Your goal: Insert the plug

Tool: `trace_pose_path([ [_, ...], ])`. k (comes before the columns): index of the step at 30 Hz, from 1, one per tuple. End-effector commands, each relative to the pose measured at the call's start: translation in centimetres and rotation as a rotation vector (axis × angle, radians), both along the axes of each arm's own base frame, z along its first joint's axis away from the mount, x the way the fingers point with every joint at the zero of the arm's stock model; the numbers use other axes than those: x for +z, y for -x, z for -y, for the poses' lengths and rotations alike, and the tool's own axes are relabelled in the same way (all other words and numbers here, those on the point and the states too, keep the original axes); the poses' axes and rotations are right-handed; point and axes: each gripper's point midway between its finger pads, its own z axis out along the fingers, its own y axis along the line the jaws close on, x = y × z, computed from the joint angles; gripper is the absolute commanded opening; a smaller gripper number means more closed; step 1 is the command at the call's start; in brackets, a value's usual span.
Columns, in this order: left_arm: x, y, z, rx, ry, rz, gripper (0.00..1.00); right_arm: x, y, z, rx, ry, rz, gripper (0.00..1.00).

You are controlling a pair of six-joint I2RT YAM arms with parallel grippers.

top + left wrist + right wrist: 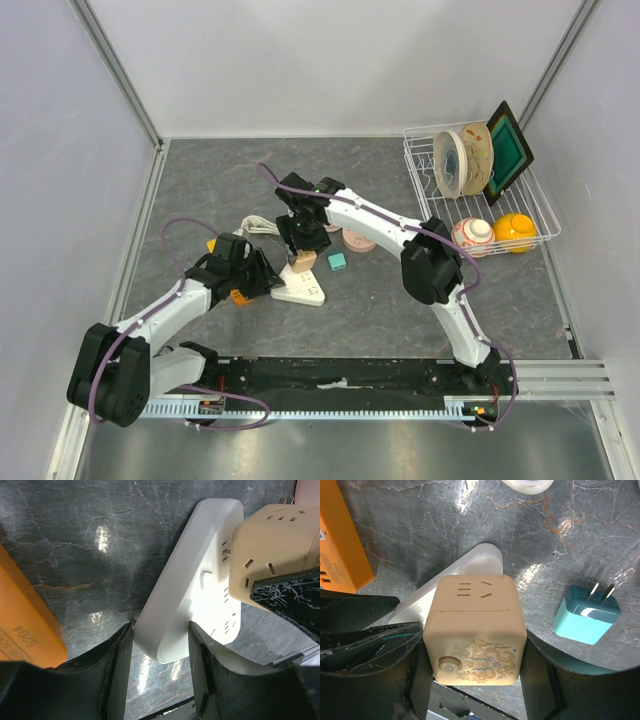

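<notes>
A white power strip (303, 292) lies on the grey table. My left gripper (262, 279) is part open around its near end; in the left wrist view its fingers (119, 660) are on both sides of the strip (187, 585). My right gripper (300, 246) is shut on a beige cube plug (304, 262) with a dragon print (475, 630). It holds the cube on top of the strip (450, 580), over the sockets at its far end (270, 550). The cube's prongs are hidden, so I cannot tell how far it is seated.
A teal plug (337, 261) lies just right of the strip, prongs up in the right wrist view (587, 616). An orange block (240, 297) sits left of the strip (25, 625). A round pink socket (358, 241) is behind. A dish rack (480, 190) with plates stands at the back right.
</notes>
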Motion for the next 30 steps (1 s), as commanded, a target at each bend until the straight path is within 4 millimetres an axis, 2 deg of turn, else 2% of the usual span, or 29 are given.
trace_pose_path([
  [1, 0.3, -0.2, 2.4, -0.049, 0.062, 0.020, 0.49, -6.2, 2.4, 2.4, 0.019, 0.192, -0.074, 0.00],
  [3, 0.6, -0.4, 3.3, -0.074, 0.062, 0.023, 0.49, -5.8, 2.6, 3.5, 0.024, 0.216, -0.058, 0.00],
  [5, 0.5, 0.0, 4.4, -0.107, 0.050, 0.021, 0.49, -6.3, 3.5, 5.0, 0.030, 0.255, -0.072, 0.00],
  [6, 0.9, 0.0, 5.0, -0.111, 0.058, 0.027, 0.49, -5.6, 3.6, 5.5, 0.040, 0.251, -0.061, 0.00],
  [7, 0.9, 0.4, 5.8, -0.131, 0.061, 0.025, 0.49, -6.1, 4.3, 6.5, 0.040, 0.274, -0.081, 0.00],
  [9, 0.8, 0.7, 6.4, -0.133, 0.075, 0.011, 0.49, -5.2, 4.7, 7.4, 0.045, 0.270, -0.076, 0.00],
  [10, 0.7, 1.1, 6.8, -0.146, 0.074, 0.009, 0.49, -5.4, 5.3, 8.3, 0.051, 0.289, -0.090, 0.00],
  [14, -0.2, 1.9, 7.1, -0.151, 0.060, -0.017, 0.49, -4.8, 6.4, 10.1, 0.074, 0.292, -0.122, 0.00],
  [18, -0.9, 2.7, 7.3, -0.165, 0.050, -0.041, 0.49, -5.7, 6.5, 12.1, 0.070, 0.317, -0.159, 0.00],
  [25, -1.5, 3.3, 6.8, -0.164, 0.031, -0.054, 0.49, -7.5, 6.0, 11.6, 0.087, 0.298, -0.198, 0.00],
  [30, -1.8, 3.5, 6.3, -0.154, 0.013, -0.060, 0.48, -9.1, 5.8, 12.2, 0.102, 0.360, -0.207, 0.00],
])
